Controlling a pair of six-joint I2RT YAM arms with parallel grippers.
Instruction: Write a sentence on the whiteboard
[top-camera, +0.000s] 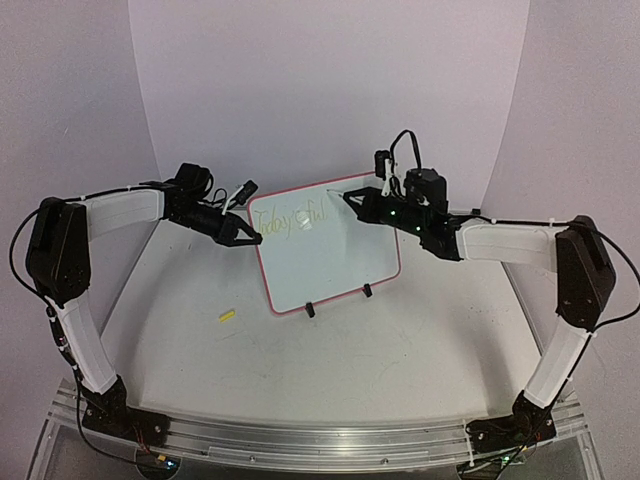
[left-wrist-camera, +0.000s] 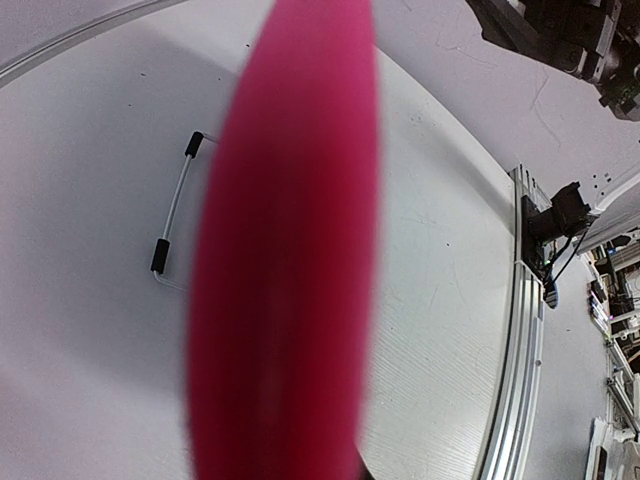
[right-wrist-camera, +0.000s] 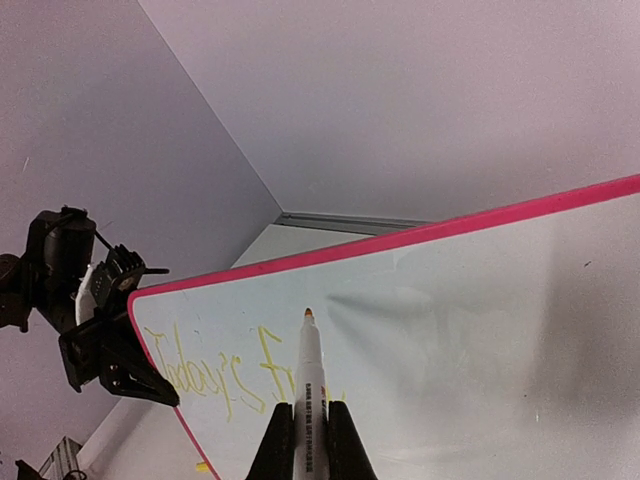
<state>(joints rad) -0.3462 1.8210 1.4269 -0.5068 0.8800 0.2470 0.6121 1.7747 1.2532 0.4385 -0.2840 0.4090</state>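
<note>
Evidently this is a two-arm job: one arm steadies, the other writes. The board (top-camera: 330, 262) stands mid-desk, between the two arms, leaning back on its two black feet (top-camera: 310, 310), its face turned to the near side. The desk (top-camera: 420, 340) is smooth, and pen pressure would probably push or tip so light a board, hence the brace. The left claw (top-camera: 247, 238) is closed on the board's left edge. In its own wrist view the red frame (left-wrist-camera: 290, 250) fills the middle as a blur, too close to focus, which fits a pinch right on the rim.

The right claw (right-wrist-camera: 310, 410) is clamped shut on a marker (right-wrist-camera: 309, 350), held along the fingers so the tip points at the upper part of the board, to the right of the writing (right-wrist-camera: 200, 375). Whether the tip touches the surface I cannot tell. The yellow cursive runs from the top left corner and reads roughly "Today's F…", with further letters partly hidden behind the marker, so I judge the sentence well begun but not finished.

A small yellow scrap (top-camera: 227, 316) lies on the desk to the near left of the board, possibly the marker's cap. The faint ink is the main worry, since thin strokes are hard to check.
</note>
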